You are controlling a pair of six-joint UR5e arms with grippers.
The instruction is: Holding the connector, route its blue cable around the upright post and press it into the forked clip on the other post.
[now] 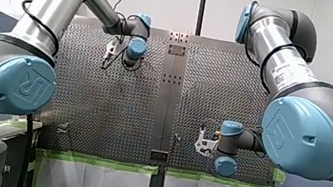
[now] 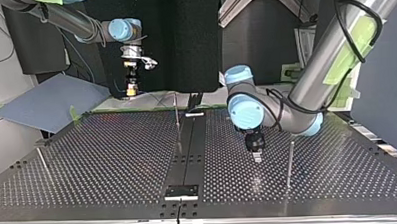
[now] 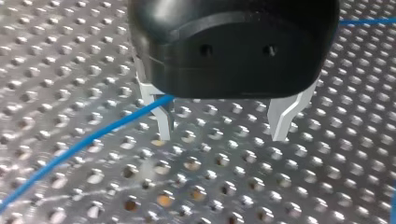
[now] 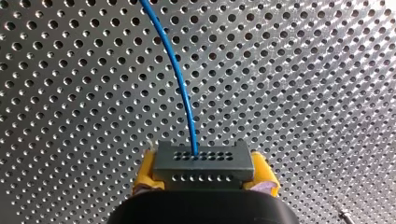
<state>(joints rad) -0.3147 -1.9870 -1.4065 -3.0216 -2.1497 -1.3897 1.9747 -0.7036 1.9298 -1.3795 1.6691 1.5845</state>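
Connector: clamped in right gripper fingers, clear of the surface, so blue cable trails free for routing. Left gripper: fingers apart, cable beside one, presumably poised to guide.

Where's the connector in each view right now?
Front view: too small to see; my right gripper holds it, right of the centre strip.
Top view: at that gripper's tip, left of the strip, far back.
Left wrist view: absent; only its blue cable.
Right wrist view: connector between the yellow pads.
Shared: strip in wide views, cable in wrist views.
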